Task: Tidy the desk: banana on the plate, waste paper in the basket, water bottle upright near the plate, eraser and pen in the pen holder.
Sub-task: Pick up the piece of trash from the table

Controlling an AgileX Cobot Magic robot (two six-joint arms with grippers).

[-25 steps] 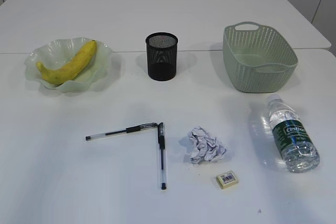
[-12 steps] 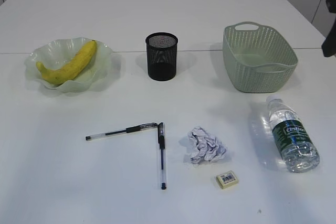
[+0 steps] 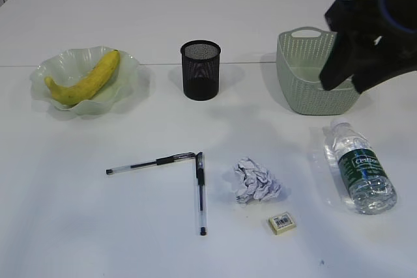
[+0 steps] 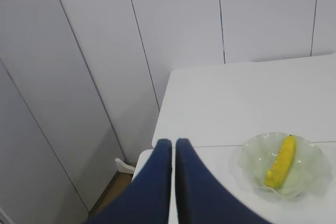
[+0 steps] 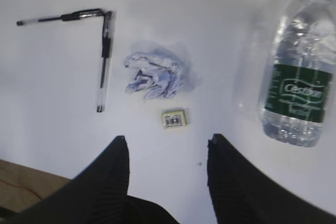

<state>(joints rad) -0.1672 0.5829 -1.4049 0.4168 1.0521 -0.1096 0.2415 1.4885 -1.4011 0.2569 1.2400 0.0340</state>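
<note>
Over the table (image 3: 195, 11) my right jaws (image 5: 168, 145) are hanging open and empty above the eraser (image 5: 174, 118), bottle (image 5: 296, 77) lying beside. Left jaws (image 4: 174, 148) are sitting closed, empty, high up and away from the plated banana (image 4: 281, 161).

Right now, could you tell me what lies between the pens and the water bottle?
The crumpled paper ball and, nearer the front edge, the eraser, as the exterior view shows.

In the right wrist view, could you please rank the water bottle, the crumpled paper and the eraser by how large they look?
1. Water bottle, largest.
2. Crumpled paper.
3. Eraser, smallest.
All lie on the desk, so nearness barely matters.
</note>
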